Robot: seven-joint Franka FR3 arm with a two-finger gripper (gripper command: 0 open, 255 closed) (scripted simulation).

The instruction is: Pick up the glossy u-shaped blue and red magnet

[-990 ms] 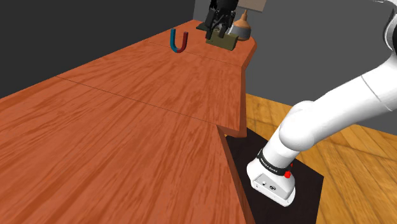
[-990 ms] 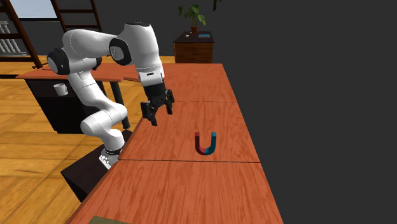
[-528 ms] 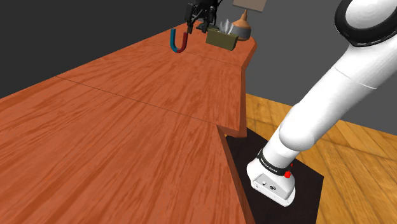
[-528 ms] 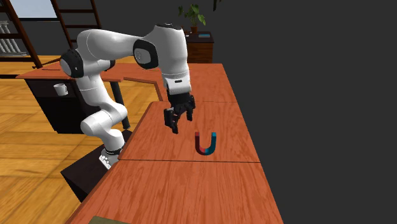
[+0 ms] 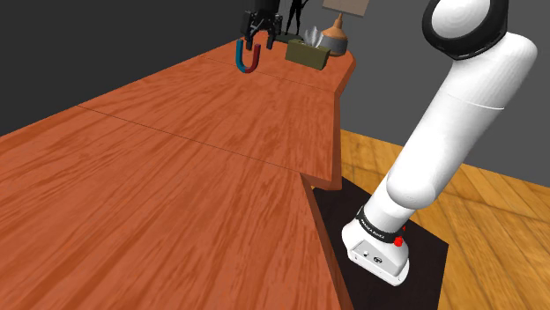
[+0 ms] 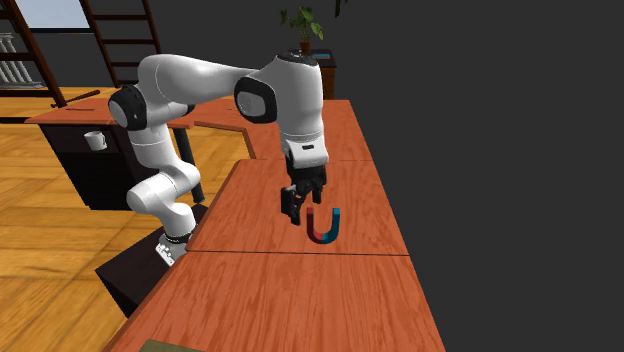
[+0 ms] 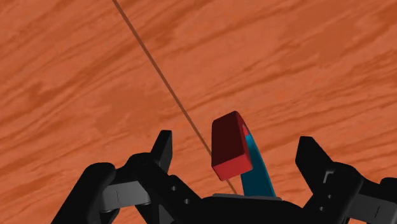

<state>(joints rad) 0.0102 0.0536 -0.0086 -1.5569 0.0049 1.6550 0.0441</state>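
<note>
Magnet: the blue and red U-shaped magnet point(image 5: 248, 60) is standing on its bend near the far end of the table, at the upper middle of the shoulder view, both ends pointing up. In the second exterior view the magnet point(image 6: 323, 227) is sitting right of centre, just above a thin seam point(image 6: 300, 253) crossing the tabletop.

Gripper: the black gripper point(image 5: 262, 31) is hanging just above the magnet, pointing down. In the second exterior view the gripper point(image 6: 297, 208) is showing just to the magnet's left and slightly higher.

Fingers: they are standing spread apart. In the wrist view the gripper point(image 7: 236, 146) is framing the magnet point(image 7: 230, 149), whose red end is rising between the two fingers with a gap on each side, so nothing is being pinched.

Table: the reddish-brown wooden table point(image 5: 176, 158) is filling the left and centre of the shoulder view.

Arm: the white arm is arching from the black stand point(image 5: 423, 233) at the shoulder view's lower right up and over to the upper middle.

Other things: an olive box point(image 5: 308, 55) and a brown jug point(image 5: 334, 40) are sitting right of the magnet in the shoulder view; a potted plant point(image 6: 303, 25) is standing at the top centre of the second exterior view.
</note>
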